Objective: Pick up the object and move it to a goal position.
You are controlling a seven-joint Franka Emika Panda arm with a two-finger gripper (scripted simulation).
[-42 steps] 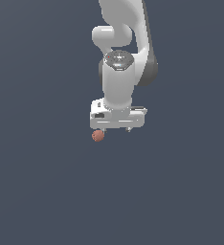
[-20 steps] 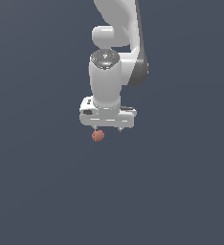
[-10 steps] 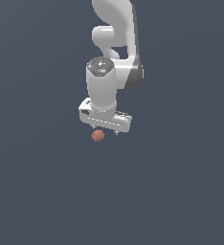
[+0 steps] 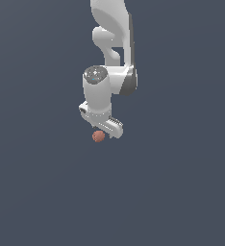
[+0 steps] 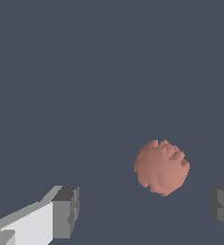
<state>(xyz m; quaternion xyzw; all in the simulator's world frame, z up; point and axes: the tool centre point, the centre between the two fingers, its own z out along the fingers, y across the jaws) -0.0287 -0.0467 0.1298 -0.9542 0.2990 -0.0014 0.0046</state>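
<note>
The object is a small reddish-orange bumpy ball (image 4: pixel 99 136) lying on the dark grey floor, just below the white hand in the exterior view. My gripper (image 4: pixel 103 129) hangs right over it, pointing down, with the hand turned at a slant. In the wrist view the ball (image 5: pixel 162 166) lies between the lines of the two fingers, closer to one fingertip (image 5: pixel 223 206) than to the other (image 5: pixel 66 210). The gripper (image 5: pixel 145 209) is open and empty, and its fingers do not touch the ball.
A plain dark grey floor (image 4: pixel 172 192) spreads all around. The white arm (image 4: pixel 112 43) rises above the hand to the top of the exterior view. Nothing else shows.
The hand has shifted toward the exterior view's left, come lower over the ball and twisted about its axis. The ball has stayed in place.
</note>
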